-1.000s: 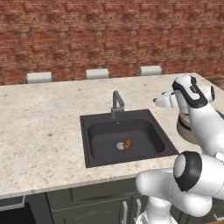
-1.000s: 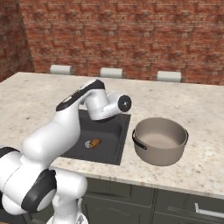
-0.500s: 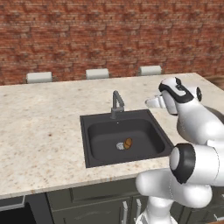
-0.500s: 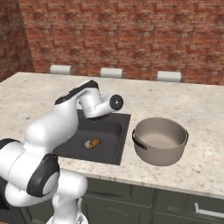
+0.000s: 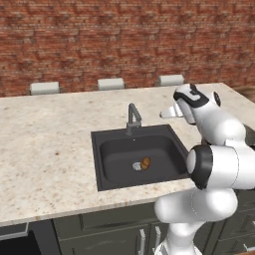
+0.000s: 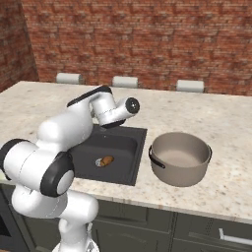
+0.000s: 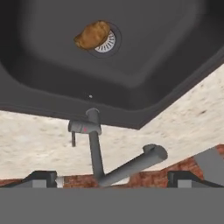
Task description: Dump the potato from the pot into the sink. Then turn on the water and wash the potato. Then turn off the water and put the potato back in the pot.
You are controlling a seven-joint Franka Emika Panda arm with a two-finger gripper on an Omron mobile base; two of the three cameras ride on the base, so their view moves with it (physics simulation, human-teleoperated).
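Potato (image 5: 145, 163) lies on the floor of the sink (image 5: 107, 149), touching the round silver drain (image 5: 136, 166) on its right side in the left base view. The right base view shows the same orange-brown lump (image 6: 106, 160) low in the black basin (image 6: 129, 140), just right of the arm.

The arm rises from the near side of the counter (image 5: 45, 149), bends at a big dark-ringed elbow, and reaches its hand forward to hang above the counter just right of the sink's far right corner. In the left base view the claw (image 5: 167, 113) points left toward the faucet (image 5: 132, 118), with a stretch of counter between them. The hand view shows its two dark fingertips (image 7: 40, 177) set far apart at the bottom edge, nothing between them; the claw (image 7: 111, 178) is wide apart and holds nothing.

That hand view looks past the faucet (image 7: 98, 153) from the wall side: its angular spout, a small side lever, then the sink's rim (image 7: 144, 120), and beyond it the potato (image 7: 92, 35) lapping over the drain (image 7: 106, 41).

The right base view alone brings in the pot (image 6: 180, 158), a wide grey vessel standing upright on the counter just right of the sink, its dark curved handle (image 6: 153, 160) turned toward the basin, its inside bare. The left base view has three pale stool tops behind the counter's far edge.
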